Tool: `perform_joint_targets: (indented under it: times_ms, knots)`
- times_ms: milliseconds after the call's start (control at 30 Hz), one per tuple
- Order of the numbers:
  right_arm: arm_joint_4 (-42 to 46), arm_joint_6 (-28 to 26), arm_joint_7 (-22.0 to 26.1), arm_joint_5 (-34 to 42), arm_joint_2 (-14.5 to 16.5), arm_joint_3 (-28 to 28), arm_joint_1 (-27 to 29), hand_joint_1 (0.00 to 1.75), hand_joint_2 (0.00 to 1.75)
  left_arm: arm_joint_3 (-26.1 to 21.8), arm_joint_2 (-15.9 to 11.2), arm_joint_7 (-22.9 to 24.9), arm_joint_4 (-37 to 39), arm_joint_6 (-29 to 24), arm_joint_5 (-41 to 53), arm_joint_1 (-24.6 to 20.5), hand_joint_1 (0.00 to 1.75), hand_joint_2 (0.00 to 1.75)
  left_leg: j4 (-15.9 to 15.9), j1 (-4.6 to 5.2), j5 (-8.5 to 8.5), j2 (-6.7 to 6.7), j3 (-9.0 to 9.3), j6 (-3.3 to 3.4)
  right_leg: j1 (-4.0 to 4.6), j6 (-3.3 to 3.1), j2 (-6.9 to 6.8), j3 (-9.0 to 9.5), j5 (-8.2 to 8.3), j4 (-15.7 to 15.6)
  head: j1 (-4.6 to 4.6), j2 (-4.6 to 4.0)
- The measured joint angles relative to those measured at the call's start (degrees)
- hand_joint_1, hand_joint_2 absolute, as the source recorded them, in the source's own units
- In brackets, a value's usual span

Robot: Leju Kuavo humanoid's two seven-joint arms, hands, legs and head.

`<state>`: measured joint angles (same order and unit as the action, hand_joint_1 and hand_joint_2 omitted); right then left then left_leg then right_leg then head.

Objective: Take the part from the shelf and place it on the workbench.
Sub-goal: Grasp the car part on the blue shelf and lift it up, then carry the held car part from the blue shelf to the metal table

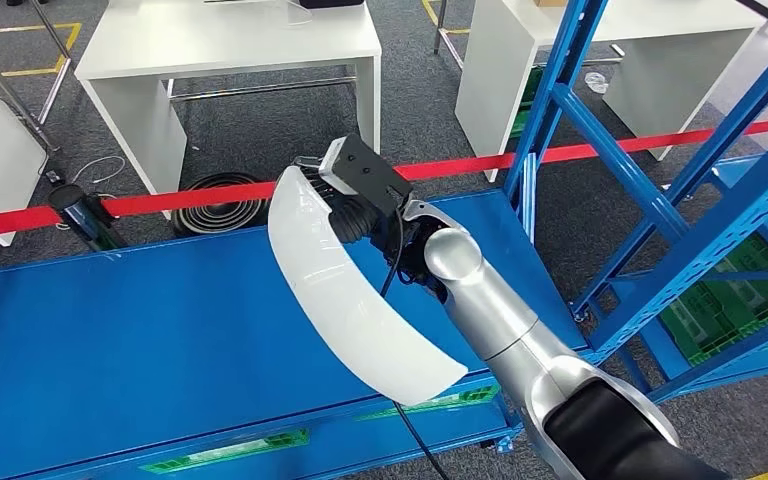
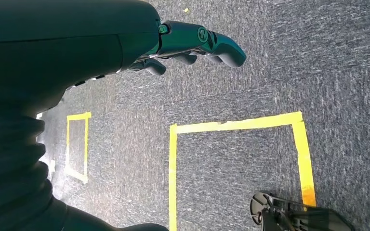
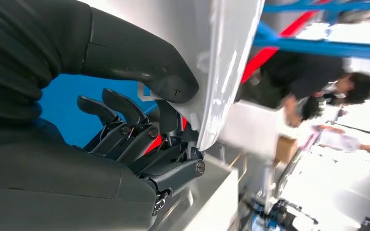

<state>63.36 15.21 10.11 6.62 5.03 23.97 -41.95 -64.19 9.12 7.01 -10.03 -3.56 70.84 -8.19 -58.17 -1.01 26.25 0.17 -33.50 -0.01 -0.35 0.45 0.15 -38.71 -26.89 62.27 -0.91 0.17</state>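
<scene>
Right hand clamped on upper end of white curved part; right wrist view: thumb presses one face, dark fingers curl behind the edge. Part held in air above blue workbench, tilted, lower end toward the bench's front edge. Left hand hangs over grey carpet with yellow tape squares, fingers loosely apart, holding nothing

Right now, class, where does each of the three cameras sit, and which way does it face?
Head view: high on the body, looking down at the blue workbench; right arm carries the white part.
Left wrist view: behind the left hand, facing carpet.
Right wrist view: behind the right hand, gripping the part's edge.
Shared: head and right wrist views show the part.
</scene>
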Motion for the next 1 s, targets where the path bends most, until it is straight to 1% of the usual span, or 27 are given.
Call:
perform_joint_targets:
  times_ms: [67,100,133,167,200,233,267,300,333,367,433,467,500,533,567,600,633,667,700,733,767,800,833,867,933,967,1000]
  knots:
    - [-0.7,-0.2,0.5,5.9,0.2,-1.3,-0.1,1.75,1.75,0.0,0.0,0.0,0.0,-0.1,0.0,0.0,0.00,1.75,0.0,-0.04,-0.56,0.07,-0.79,0.25,-0.28,0.37,0.02,-2.35,-4.80,7.2,-0.11,0.00]
    - [-1.3,-0.2,0.8,8.9,0.3,-2.0,-0.2,1.75,1.75,0.0,0.1,0.0,0.0,-0.1,0.0,0.1,0.00,1.75,-0.1,-0.06,-0.82,0.06,-1.26,0.18,-0.43,0.54,0.02,-3.25,-6.46,10.5,-0.11,0.01]
    - [-2.0,0.0,0.9,11.8,0.4,-2.8,-0.1,1.75,1.75,0.0,0.1,0.0,0.0,-0.1,0.0,0.1,0.00,1.75,-0.1,-0.12,-1.10,0.05,-1.73,0.04,-0.57,0.68,0.01,-3.34,-7.13,12.2,-0.11,0.00]
    - [-2.5,0.3,0.9,14.7,0.5,-3.5,-0.1,1.75,1.75,0.0,0.1,0.0,0.0,-0.1,0.0,0.2,0.00,1.75,-0.3,-0.22,-1.37,0.03,-2.22,-0.18,-0.69,0.78,0.01,-2.28,-6.72,11.6,-0.11,-0.01]
    - [-3.0,0.8,0.7,17.7,0.8,-4.2,-0.1,1.75,1.75,0.0,0.1,0.0,0.0,-0.1,0.0,0.2,0.00,1.75,-0.5,-0.38,-1.63,0.01,-2.70,-0.46,-0.81,0.86,-0.01,-0.12,-5.56,8.9,-0.11,-0.01]
    - [-3.4,1.3,0.3,20.6,1.1,-4.9,-0.1,1.75,1.75,0.0,0.2,0.0,0.0,-0.1,0.0,0.2,0.00,1.75,-0.7,-0.52,-1.86,0.01,-3.15,-0.78,-0.94,0.94,-0.01,2.65,-4.53,4.7,-0.11,-0.01]
    - [-3.8,1.7,-0.1,23.4,1.4,-5.6,-0.2,1.75,1.75,0.0,0.2,0.0,0.0,-0.1,0.0,0.2,0.00,1.75,-0.9,-0.62,-2.13,-0.03,-3.56,-1.18,-0.85,0.88,0.09,5.04,-3.69,1.2,-0.11,-0.01]
    - [-4.1,1.9,-0.5,25.9,1.8,-6.4,-0.3,1.75,1.75,0.0,0.2,0.0,0.0,-0.1,-0.1,0.2,0.00,1.75,-1.0,-0.66,-2.39,-0.07,-3.80,-1.60,-0.74,0.64,0.25,6.50,-3.14,-1.2,-0.11,0.00]
    - [-4.6,2.1,-0.9,28.2,2.1,-7.2,-0.4,1.75,1.75,0.0,0.2,0.0,-0.1,-0.1,-0.1,0.2,0.00,1.75,-1.0,-0.64,-2.71,-0.14,-3.98,-2.07,-0.60,0.27,0.42,7.02,-3.12,-2.4,-0.11,0.00]
    - [-5.2,2.0,-1.3,30.2,2.5,-8.0,-0.7,1.75,1.75,0.0,0.2,-0.1,-0.1,0.0,-0.2,0.2,0.00,1.75,-0.9,-0.63,-3.10,-0.23,-4.07,-2.59,-0.35,-0.26,0.59,6.75,-2.88,-2.2,-0.10,0.00]
    - [-7.0,1.4,-1.7,33.4,3.3,-9.8,-1.3,1.75,1.75,-0.2,0.2,-0.1,-0.1,0.0,-0.4,0.4,0.00,1.75,-0.8,-0.73,-3.49,-0.36,-4.41,-3.51,-0.39,-1.42,0.51,6.07,-2.23,-2.5,-0.05,0.01]
    - [-7.9,0.9,-1.8,34.5,3.7,-10.5,-1.5,1.75,1.75,-0.3,0.3,-0.2,0.0,0.1,-0.4,0.5,0.00,1.75,-1.3,-0.80,-2.61,-0.36,-4.84,-3.80,-0.43,-2.00,0.40,5.65,-1.66,-2.7,-0.02,0.00]
    - [-8.7,0.4,-1.8,35.4,4.0,-11.2,-1.7,1.75,1.75,-0.4,0.3,-0.2,0.0,0.1,-0.4,0.6,0.00,1.75,-3.0,-0.84,-0.63,-0.34,-5.54,-3.98,-0.51,-2.53,0.29,5.11,-1.03,-2.8,0.03,-0.01]
    - [-9.4,0.2,-1.9,35.9,4.3,-11.8,-2.0,1.75,1.75,-0.5,0.3,-0.2,0.0,0.1,-0.4,0.7,0.00,1.75,-5.9,-0.82,2.17,-0.31,-6.46,-4.07,-0.47,-2.89,0.20,4.47,-0.42,-2.9,0.09,-0.01]
    - [-10.0,0.1,-1.9,36.2,4.5,-12.2,-2.1,1.75,1.75,-0.5,0.3,-0.2,0.0,0.1,-0.4,0.7,0.00,1.75,-9.7,-0.75,5.09,-0.28,-7.42,-4.13,-0.36,-3.16,0.19,3.75,0.17,-2.9,0.14,-0.01]
    - [-10.5,0.1,-1.9,36.3,4.6,-12.5,-2.2,1.75,1.75,-0.5,0.4,-0.2,0.1,0.1,-0.4,0.8,0.00,1.75,-13.4,-0.67,7.21,-0.29,-8.13,-4.16,-0.22,-3.30,0.16,2.99,0.75,-2.9,0.17,0.00]
    - [-10.9,0.0,-1.9,36.4,4.6,-12.7,-2.2,1.75,1.75,-0.5,0.3,-0.2,0.0,0.1,-0.4,0.8,0.00,1.75,-16.1,-0.56,8.03,-0.29,-8.29,-4.11,-0.07,-3.35,0.14,2.25,1.34,-2.9,0.18,0.01]
    - [-11.3,0.0,-1.9,36.5,4.7,-12.9,-2.2,1.75,1.75,-0.6,0.3,-0.2,0.0,0.1,-0.4,0.8,0.00,1.75,-17.0,-0.44,7.60,-0.29,-7.61,-3.97,0.07,-3.35,0.12,1.50,1.92,-2.9,0.18,0.01]
    - [-11.6,0.0,-1.9,36.5,4.7,-13.2,-2.2,1.75,1.75,-0.6,0.3,-0.2,0.0,0.1,-0.4,0.7,0.00,1.75,-15.8,-0.30,6.28,-0.29,-5.88,-3.72,0.18,-3.30,0.10,0.76,2.52,-2.8,0.19,0.01]
    - [-11.9,-0.2,-1.9,36.5,4.8,-13.4,-2.3,1.75,1.75,-0.6,0.3,-0.1,0.0,0.1,-0.4,0.7,0.00,1.75,-12.8,-0.16,4.93,-0.29,-3.19,-3.39,0.27,-3.20,0.10,0.10,3.11,-2.8,0.18,0.01]
    - [-12.1,-0.4,-1.9,36.5,4.8,-13.5,-2.3,1.75,1.75,-0.6,0.3,-0.1,0.0,0.2,-0.3,0.7,0.00,1.75,-8.6,0.04,4.46,-0.30,0.08,-3.03,0.40,-3.02,0.10,-0.47,3.66,-2.7,0.18,0.01]
    - [-12.3,-0.7,-1.9,36.5,4.8,-13.7,-2.4,1.75,1.75,-0.6,0.3,0.0,0.0,0.3,-0.1,0.7,0.00,1.75,-4.7,0.23,4.53,-0.33,2.89,-2.67,0.49,-2.79,0.08,-0.83,4.18,-2.7,0.14,0.01]
    - [-12.7,-1.1,-1.9,36.5,4.9,-13.8,-2.4,1.75,1.75,-0.6,0.3,0.0,0.0,0.4,0.0,0.7,0.00,1.75,-1.8,0.42,4.95,-0.38,4.65,-2.37,0.54,-2.53,0.05,-0.98,4.69,-2.8,0.10,0.01]
    - [-13.1,-1.4,-1.9,36.4,4.9,-13.9,-2.5,1.75,1.75,-0.6,0.3,0.0,0.0,0.6,0.2,0.7,0.00,1.75,-0.3,0.62,5.35,-0.42,5.33,-2.06,0.54,-2.20,0.01,-1.01,5.26,-2.9,0.13,0.00]
    - [-14.2,-2.2,-1.8,36.3,4.8,-14.1,-2.6,1.75,1.75,-0.6,0.4,0.2,0.0,0.9,0.6,0.9,0.00,1.75,0.2,0.63,4.43,-0.34,4.63,-1.25,0.45,-1.49,0.02,-1.06,6.14,-3.4,0.21,0.00]
    - [-14.8,-2.5,-1.8,36.1,4.7,-14.2,-2.7,1.75,1.75,-0.6,0.5,0.4,0.1,1.1,0.8,1.0,0.00,1.75,0.3,0.53,3.78,-0.22,4.22,-0.69,0.41,-1.12,0.04,-1.43,5.44,-3.0,0.23,0.00]
    - [-15.3,-2.8,-1.7,36.0,4.7,-14.4,-2.7,1.75,1.75,-0.6,0.5,0.6,0.1,1.2,1.0,1.1,0.00,1.75,0.4,0.39,3.02,-0.06,3.64,-0.18,0.38,-0.79,0.08,-2.07,3.62,-1.6,0.17,0.01]
